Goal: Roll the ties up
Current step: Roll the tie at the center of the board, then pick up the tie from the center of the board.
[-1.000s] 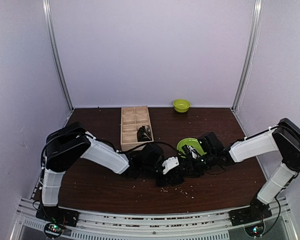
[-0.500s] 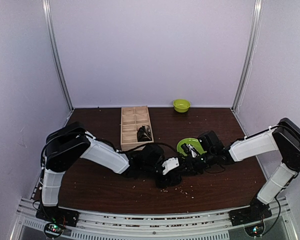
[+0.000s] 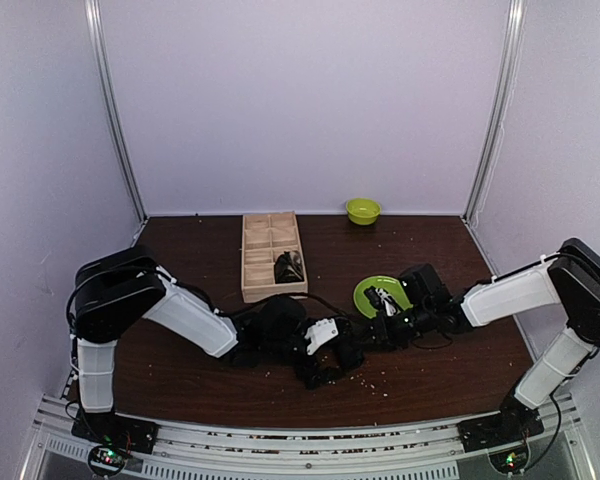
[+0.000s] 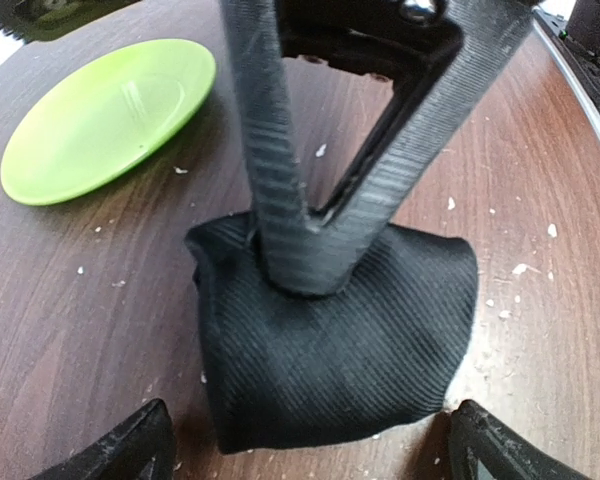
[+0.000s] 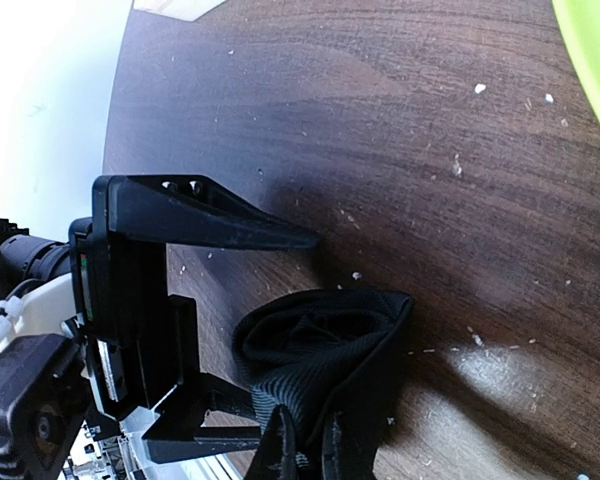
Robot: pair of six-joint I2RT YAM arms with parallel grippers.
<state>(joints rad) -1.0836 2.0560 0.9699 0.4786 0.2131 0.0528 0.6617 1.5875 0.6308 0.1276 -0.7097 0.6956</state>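
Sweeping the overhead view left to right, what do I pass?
left arm's black elbow → wooden tray → green plate → right arm's black elbow. Left out: small green bowl, overlapping the plate's span; tie, buried among the jaws.

Two ties [image 4: 330,350] [image 3: 288,266] — one plate [image 4: 100,110], one bowl [image 3: 362,210], one tray [image 3: 260,240]

Blk tie [image 4: 340,360], lime plate [image 4: 100,115], brown table [image 4: 80,300]

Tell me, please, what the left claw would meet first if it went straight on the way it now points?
The left claw, open, would most likely meet the rolled black tie just ahead, which the right claw is pinching.
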